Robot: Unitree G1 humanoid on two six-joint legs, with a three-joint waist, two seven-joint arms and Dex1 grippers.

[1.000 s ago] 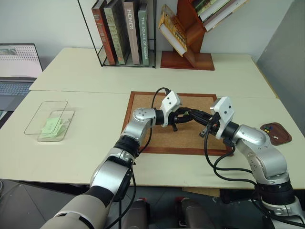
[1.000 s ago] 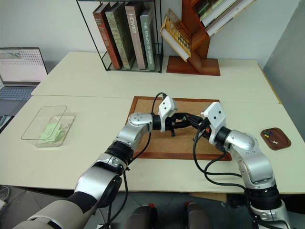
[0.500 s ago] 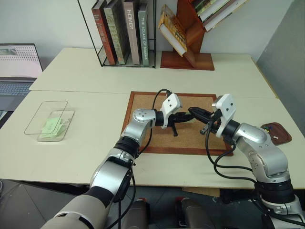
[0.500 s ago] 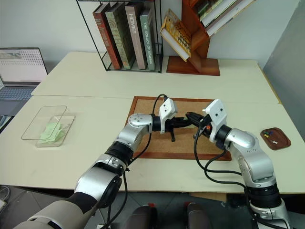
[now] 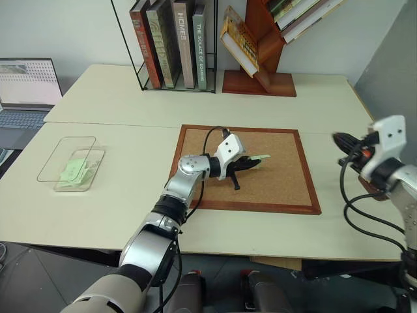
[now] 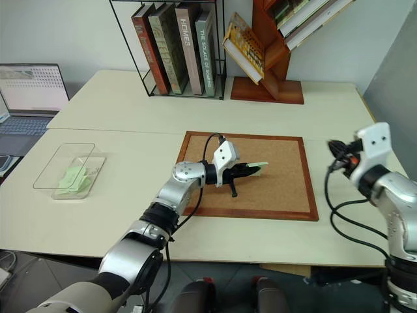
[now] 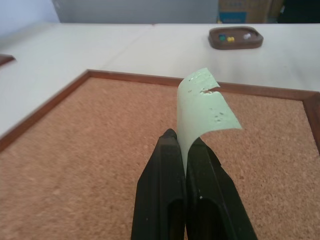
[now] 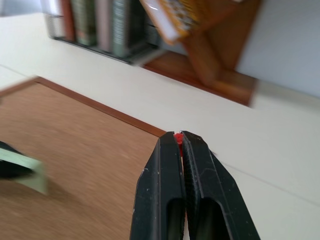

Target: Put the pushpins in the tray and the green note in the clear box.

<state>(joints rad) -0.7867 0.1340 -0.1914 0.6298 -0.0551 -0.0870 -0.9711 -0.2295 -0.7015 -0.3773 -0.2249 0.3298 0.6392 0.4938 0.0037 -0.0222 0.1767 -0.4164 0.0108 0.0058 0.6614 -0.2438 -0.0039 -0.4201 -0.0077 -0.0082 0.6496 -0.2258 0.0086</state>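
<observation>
Since a second ago the right arm has swung away from the middle of the corkboard out to the right edge of the table, while the left arm stays over the cork with the note now in its grip.

Far to the left of the left claw, the clear box sits on the table with pale green slips already lying inside; it is well apart from the claw, so the note has a long carry ahead, I judge. The left claw hovers low over the corkboard, its fingers pressed together and pinching the green note by one edge. The slip curls up and forward beyond the fingertips, and small holes near its free corner suggest it was pinned to the cork.

The right claw is out past the right rim of the corkboard, fingers pinched on a red pushpin, only a sliver of red showing at the tips. That reads as a carry toward the tray, which lies on the table beyond the board's far corner from the left claw. It already holds several pushpins, blue, yellow and white heads among them.
</observation>
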